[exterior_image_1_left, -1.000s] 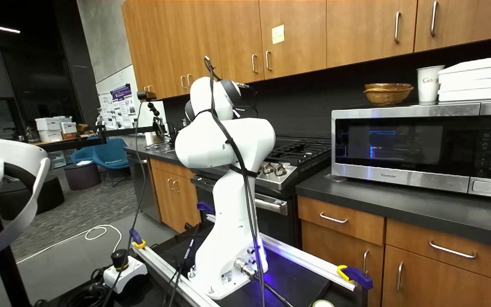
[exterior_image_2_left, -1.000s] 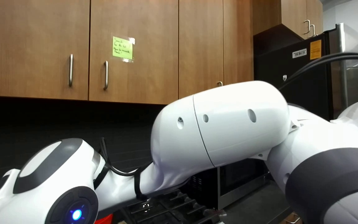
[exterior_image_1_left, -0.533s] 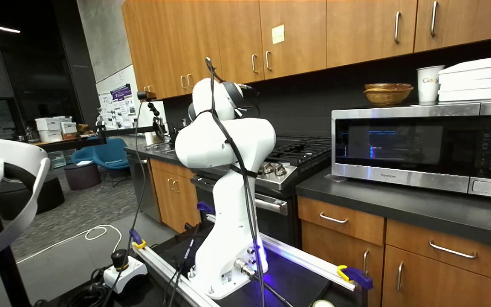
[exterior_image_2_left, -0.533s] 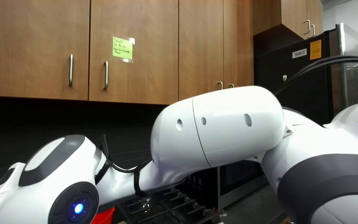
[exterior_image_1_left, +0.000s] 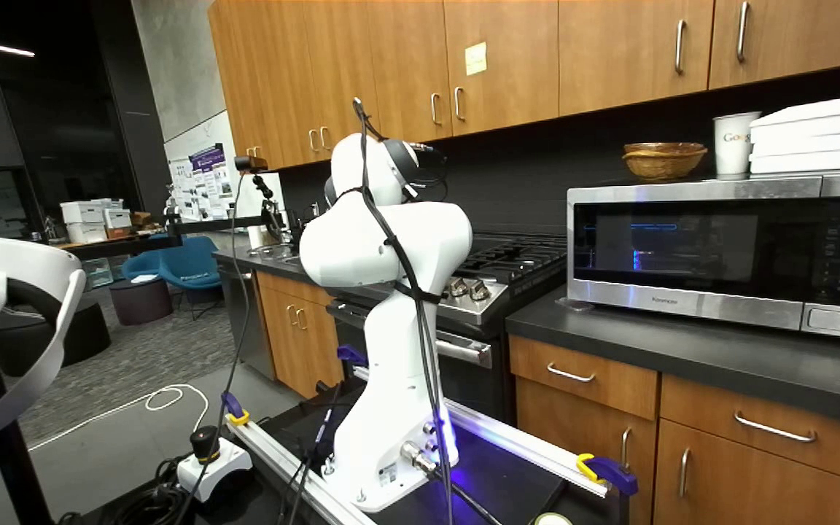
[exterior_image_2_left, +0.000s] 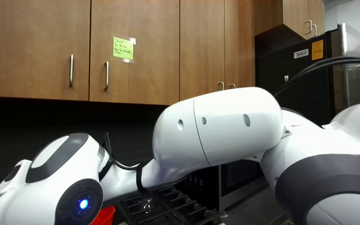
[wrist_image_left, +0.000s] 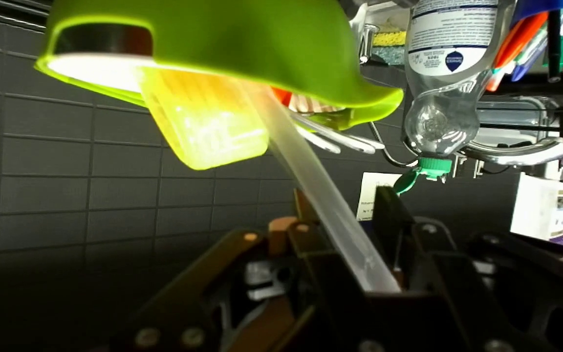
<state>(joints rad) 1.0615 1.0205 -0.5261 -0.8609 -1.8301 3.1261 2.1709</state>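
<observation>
The clear stick (wrist_image_left: pixel 320 190) looks light and fairly stiff, maybe slick like plastic, so I'd pinch it squarely on the bare stretch outside the green tub (wrist_image_left: pixel 242 39). It pokes out of that tub's mouth, beside a yellow piece (wrist_image_left: pixel 208 127), long axis slanting, near end aimed into the gripper (wrist_image_left: pixel 347 208). Jaws stand partway apart with it between them: gap on one side, so not gripped; can't tell if the other touches.

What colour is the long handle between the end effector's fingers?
The handle is whitish and translucent; it shows best in the wrist view.
</observation>
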